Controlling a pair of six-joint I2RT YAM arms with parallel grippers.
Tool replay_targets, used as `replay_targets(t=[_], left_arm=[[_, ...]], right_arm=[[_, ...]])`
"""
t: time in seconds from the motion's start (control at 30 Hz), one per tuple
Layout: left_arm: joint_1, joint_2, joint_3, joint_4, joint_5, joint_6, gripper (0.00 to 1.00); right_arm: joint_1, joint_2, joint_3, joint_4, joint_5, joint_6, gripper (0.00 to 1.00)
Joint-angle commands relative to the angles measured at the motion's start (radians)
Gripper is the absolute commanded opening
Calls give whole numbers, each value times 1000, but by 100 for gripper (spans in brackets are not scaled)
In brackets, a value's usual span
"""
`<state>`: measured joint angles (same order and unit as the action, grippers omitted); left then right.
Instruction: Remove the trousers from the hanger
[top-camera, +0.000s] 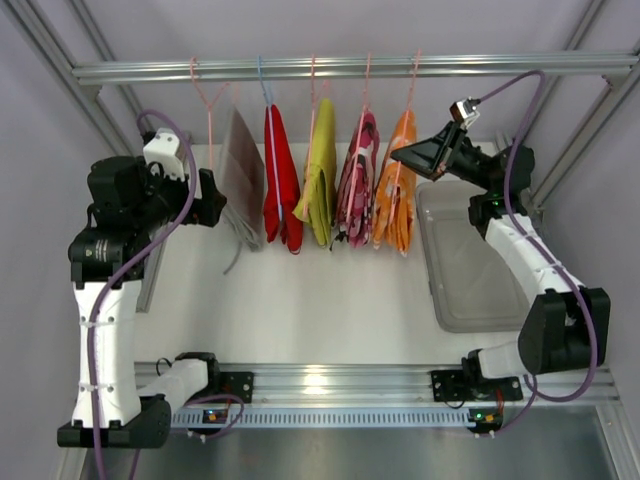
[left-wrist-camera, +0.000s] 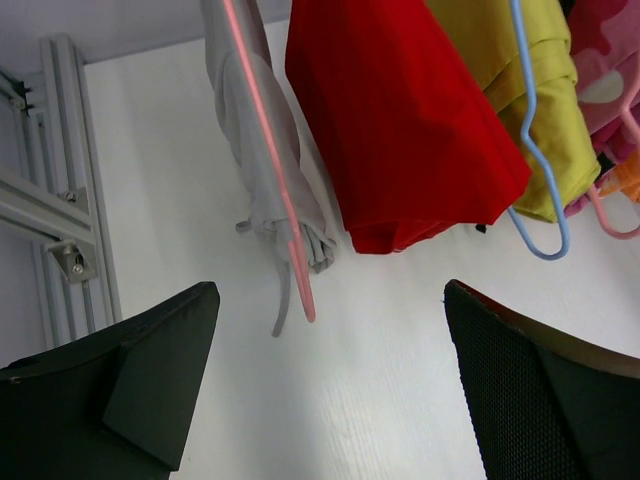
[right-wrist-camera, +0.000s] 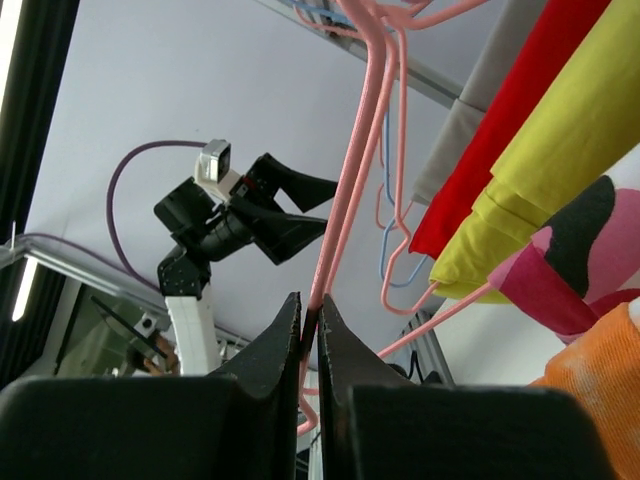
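The orange trousers with white blotches (top-camera: 398, 195) hang on a pink hanger (top-camera: 411, 95) at the right end of the row of garments. The pink camouflage trousers (top-camera: 357, 180) hang just left of them. My right gripper (top-camera: 402, 156) is beside the orange trousers' top. In the right wrist view it (right-wrist-camera: 310, 312) is shut on the pink hanger wire (right-wrist-camera: 352, 180), with the orange cloth (right-wrist-camera: 590, 375) at lower right. My left gripper (top-camera: 216, 196) is open and empty by the grey garment (left-wrist-camera: 255, 140), above the table in the left wrist view (left-wrist-camera: 328, 300).
A metal rail (top-camera: 350, 68) carries several hangers with grey (top-camera: 242, 180), red (top-camera: 282, 180) and yellow-green (top-camera: 320, 175) garments. A clear plastic bin (top-camera: 470, 265) lies on the table at the right. Frame posts stand at both sides.
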<state>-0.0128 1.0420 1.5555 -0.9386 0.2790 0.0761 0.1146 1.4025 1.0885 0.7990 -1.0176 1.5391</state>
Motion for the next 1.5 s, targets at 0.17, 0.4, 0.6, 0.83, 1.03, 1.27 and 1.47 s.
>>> replay_targets(t=[0.17, 0.4, 0.6, 0.83, 1.03, 1.27, 1.47], left_arm=[[5, 21, 54, 112, 87, -29, 99], [5, 32, 106, 155, 242, -41, 99], [4, 70, 120, 332, 571, -238, 99], [2, 127, 120, 512, 677, -409, 99], [2, 127, 89, 529, 652, -414, 99], [2, 116, 80, 491, 626, -365, 99], [2, 116, 71, 481, 612, -338, 99]], right_arm=[[-23, -149, 137, 177, -24, -7, 0], [-46, -197, 79, 232, -41, 65, 0], [-56, -266, -42, 287, -56, 119, 0], [-59, -321, -85, 281, -90, 83, 0], [-58, -243, 3, 242, -81, 16, 0], [-58, -88, 111, 388, -49, 99, 0], [-58, -42, 133, 454, -32, 142, 0]])
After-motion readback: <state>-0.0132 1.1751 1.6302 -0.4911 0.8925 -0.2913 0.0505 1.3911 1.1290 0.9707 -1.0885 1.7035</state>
